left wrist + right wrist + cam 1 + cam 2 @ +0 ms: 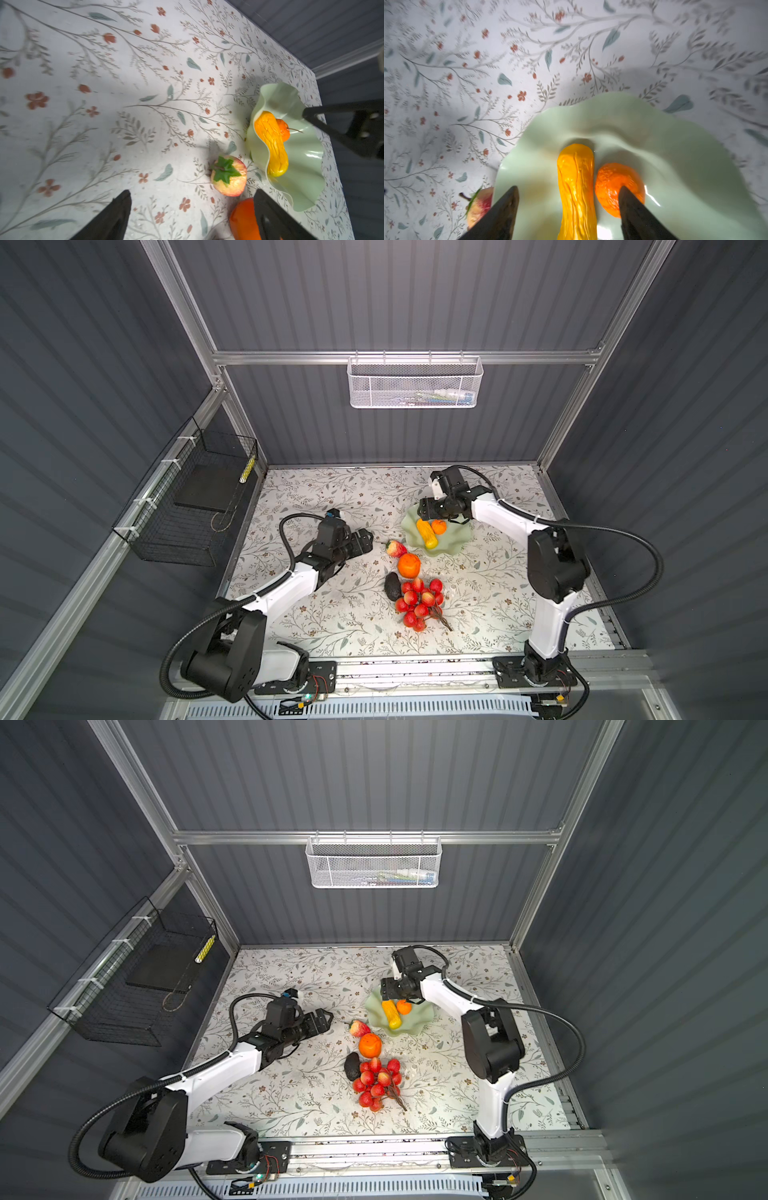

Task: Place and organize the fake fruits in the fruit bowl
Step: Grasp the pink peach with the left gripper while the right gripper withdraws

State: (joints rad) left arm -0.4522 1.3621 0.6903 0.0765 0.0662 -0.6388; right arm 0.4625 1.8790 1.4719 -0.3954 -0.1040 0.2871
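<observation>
Left claw (192, 190): spread wide, empty, low over the table (332, 614), aimed at the strawberry (395, 548). The strawberry lies on its side on the table, leaf cap toward the claw, just beside the bowl (451, 541).

Right claw (568, 187): spread, holding nothing, hanging over the bowl. The corn (576, 187) lies loose between its fingers; the small orange (614, 187) rests against the corn, both in the bowl.

Step in hand, as judged: right arm lifts clear and the left takes the strawberry.
- Right: rise straight up, so that neither finger drags the corn or nudges the small orange.
- Left: close across the strawberry's body, not the cap. Come in flat and slow, since a rounded plastic piece is likely to roll.
- Hold the left drop until the right arm is off the bowl.

In the way:
- Large orange (409, 565) lies just beside the strawberry; in the left wrist view one finger stands in front of it. That finger may knock it.
- Wavy bowl rim is close on the strawberry's far side; whether they touch I cannot tell.

Other things, nearest first: berry cluster (419, 601) and avocado (392, 585), side by side on the table, not yet bowled. Farther off, well apart: black wire basket (187, 497) on the side wall, white mesh basket (415, 385) on the back rail.
</observation>
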